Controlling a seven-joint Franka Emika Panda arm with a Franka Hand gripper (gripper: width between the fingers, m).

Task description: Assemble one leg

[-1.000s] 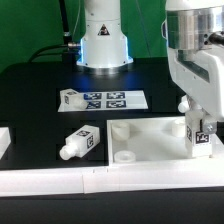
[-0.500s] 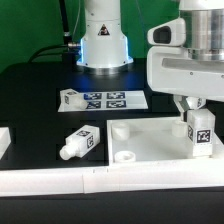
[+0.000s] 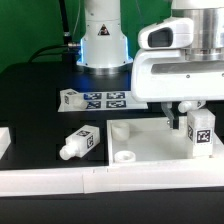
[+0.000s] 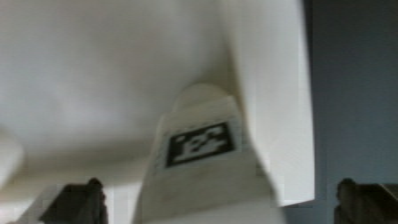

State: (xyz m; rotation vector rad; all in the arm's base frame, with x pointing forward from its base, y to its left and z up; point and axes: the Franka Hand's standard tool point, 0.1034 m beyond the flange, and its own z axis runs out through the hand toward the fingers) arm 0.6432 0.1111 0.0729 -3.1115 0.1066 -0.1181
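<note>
A leg (image 3: 201,130) stands upright at the corner of the flat white panel (image 3: 150,140) on the exterior view's right, its marker tag facing the camera. My gripper (image 3: 187,108) hangs just above it, and the leg's top shows below the wide hand. In the wrist view the leg (image 4: 205,150) lies between my two dark fingertips (image 4: 75,202), with a gap on each side. The gripper (image 4: 214,205) is open and holds nothing. The panel fills the wrist view behind the leg (image 4: 107,70).
A second leg (image 3: 80,142) lies on its side on the black table, left of the panel. A third leg (image 3: 70,97) sits at the left end of the marker board (image 3: 115,100). A white part (image 3: 4,140) shows at the left edge. A white rail (image 3: 100,182) runs along the front.
My fingers were around the upright leg's top. They have let go, and the hand has turned. The leg stays standing on the panel.
</note>
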